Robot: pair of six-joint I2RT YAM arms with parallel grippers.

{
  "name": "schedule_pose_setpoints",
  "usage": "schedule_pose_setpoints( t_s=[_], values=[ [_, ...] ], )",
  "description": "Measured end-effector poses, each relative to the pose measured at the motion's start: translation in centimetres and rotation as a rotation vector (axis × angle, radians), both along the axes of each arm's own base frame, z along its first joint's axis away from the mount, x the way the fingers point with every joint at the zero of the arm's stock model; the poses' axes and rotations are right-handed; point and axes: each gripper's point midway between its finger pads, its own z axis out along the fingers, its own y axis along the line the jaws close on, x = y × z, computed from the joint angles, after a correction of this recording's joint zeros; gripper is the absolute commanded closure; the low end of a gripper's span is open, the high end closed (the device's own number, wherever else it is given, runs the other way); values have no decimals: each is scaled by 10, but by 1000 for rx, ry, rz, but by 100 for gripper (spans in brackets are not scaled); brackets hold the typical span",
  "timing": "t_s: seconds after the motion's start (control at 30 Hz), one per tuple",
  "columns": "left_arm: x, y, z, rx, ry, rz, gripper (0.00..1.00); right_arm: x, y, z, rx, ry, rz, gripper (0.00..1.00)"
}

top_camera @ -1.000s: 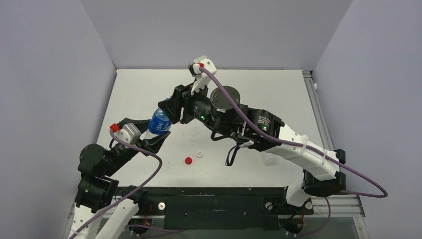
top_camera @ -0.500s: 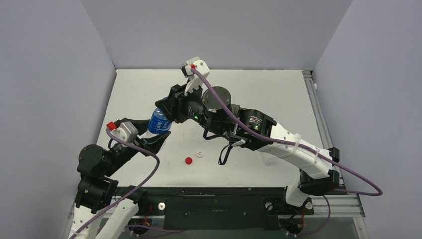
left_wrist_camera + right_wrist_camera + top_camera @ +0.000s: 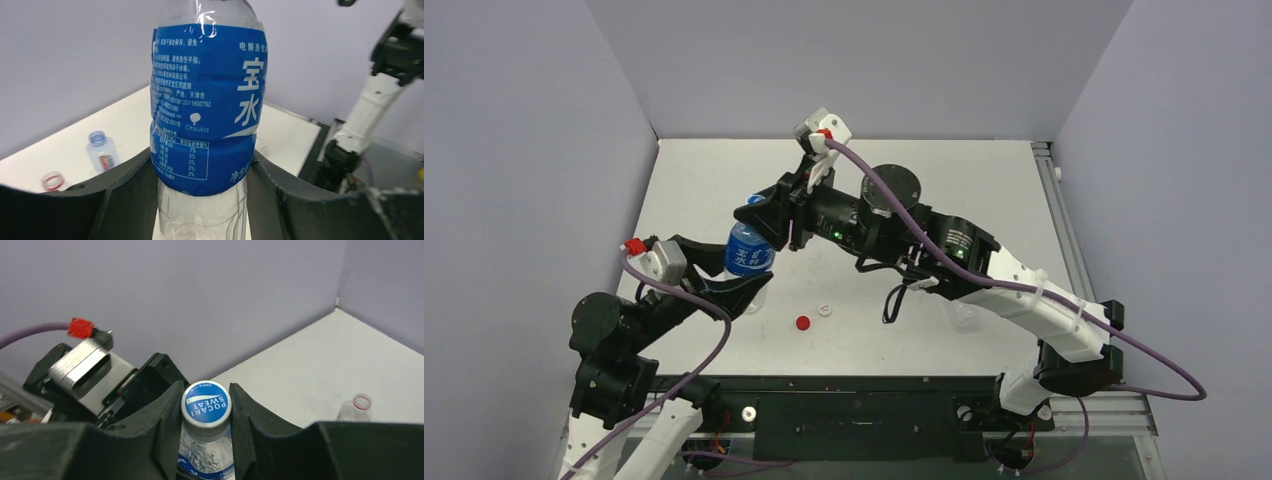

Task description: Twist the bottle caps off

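A clear bottle with a blue label (image 3: 749, 250) stands upright off the table in my left gripper (image 3: 724, 272). The left wrist view shows the left gripper (image 3: 202, 161) shut on the bottle (image 3: 207, 100) at the label's lower edge. The bottle's blue cap (image 3: 205, 404), printed POCARI SWEAT, sits on its neck. My right gripper (image 3: 205, 399) is shut on this cap from above, one finger on each side. In the top view the right gripper (image 3: 760, 212) covers the bottle top. A loose red cap (image 3: 802, 323) and a loose white cap (image 3: 825, 311) lie on the table.
An open bottle with a red label (image 3: 102, 152) and another open bottle with a red neck ring (image 3: 52, 181) stand on the table. A clear open bottle (image 3: 356, 409) shows in the right wrist view. Another clear bottle (image 3: 965, 316) lies under the right arm.
My right wrist has turned back and forth while staying on the cap. My left arm has shifted slightly left, still holding the bottle. The loose caps have not moved.
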Motion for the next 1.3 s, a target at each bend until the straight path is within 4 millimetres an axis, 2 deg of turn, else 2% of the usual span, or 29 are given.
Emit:
schedule_pose_setpoints(
  t_s=[0.23, 0.4, 0.43, 0.47, 0.5, 0.57, 0.7, 0.9, 1.07, 1.13, 1.23, 1.3],
  values=[
    [-44, -20, 39, -108, 17, -246, 72, -49, -15, 39, 136, -80, 366, 100],
    [-66, -26, 48, -126, 42, -362, 72, -74, -20, 49, 166, -113, 527, 100],
    [-68, -27, 48, -127, 44, -371, 72, -76, -20, 49, 165, -115, 539, 93],
    [-70, -27, 48, -127, 47, -380, 72, -76, -21, 49, 164, -117, 543, 81],
    [-70, -28, 48, -125, 49, -386, 72, -77, -21, 49, 159, -117, 544, 59],
    [-69, -29, 46, -121, 54, -389, 72, -74, -22, 47, 150, -115, 528, 40],
    [-54, -28, 40, -93, 37, -336, 71, -63, -26, 44, 129, -89, 399, 24],
    [-9, -13, 24, -25, -47, -105, 72, -32, -44, 52, 116, -56, 97, 20],
    [14, -1, 13, 31, -83, 22, 73, -6, -39, 63, 110, -33, -89, 25],
    [17, 2, 12, 44, -97, 43, 74, 1, -32, 55, 84, -24, -128, 29],
    [19, 4, 12, 57, -112, 60, 74, 10, -17, 32, 19, -9, -168, 37],
    [19, 4, 12, 60, -114, 62, 75, 15, -9, 17, -19, -2, -183, 47]
  ],
)
